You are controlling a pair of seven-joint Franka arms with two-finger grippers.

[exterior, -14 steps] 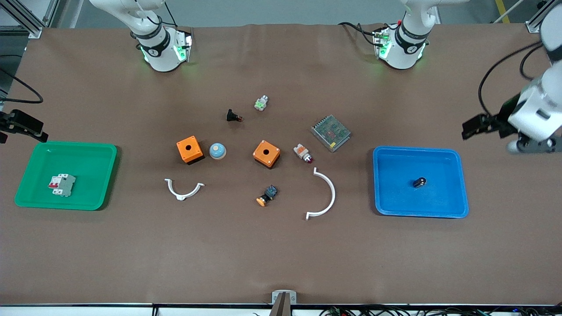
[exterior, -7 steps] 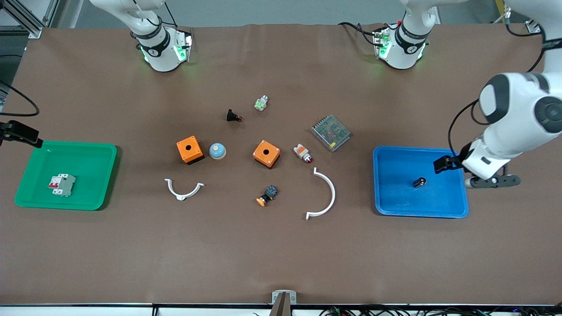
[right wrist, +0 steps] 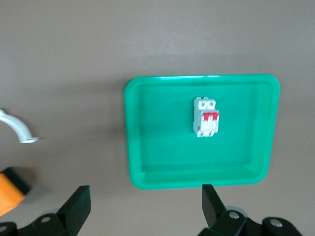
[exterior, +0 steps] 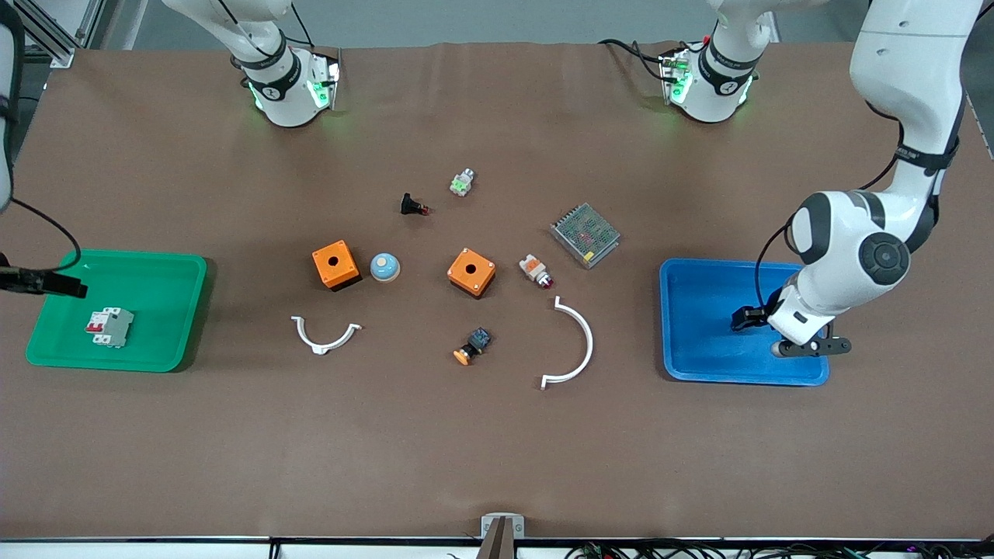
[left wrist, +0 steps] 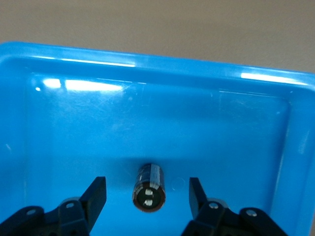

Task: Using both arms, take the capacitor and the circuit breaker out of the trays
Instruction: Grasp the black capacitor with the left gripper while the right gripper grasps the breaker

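Note:
The capacitor (left wrist: 148,188), a stubby black cylinder with two pale dots on its end, lies in the blue tray (exterior: 699,353) (left wrist: 59,128). My left gripper (exterior: 745,318) (left wrist: 147,196) is low over that tray and open, above the capacitor without touching it. In the front view the gripper hides the capacitor. The breaker (exterior: 109,327) (right wrist: 205,117), a grey-white block with red levers, lies in the green tray (exterior: 155,268) (right wrist: 147,162). My right gripper (exterior: 43,283) (right wrist: 145,206) is open and empty, high over that tray's edge.
Between the trays lie two orange boxes (exterior: 335,265) (exterior: 471,272), a blue dome (exterior: 384,267), two white arcs (exterior: 326,335) (exterior: 578,345), a metal mesh unit (exterior: 585,234), an orange-capped button (exterior: 472,345) and other small parts (exterior: 536,270) (exterior: 413,206) (exterior: 462,182).
The left arm swung in from the table's end and came down over the blue tray, its gripper now above the capacitor. The right gripper came down and moved toward the green tray.

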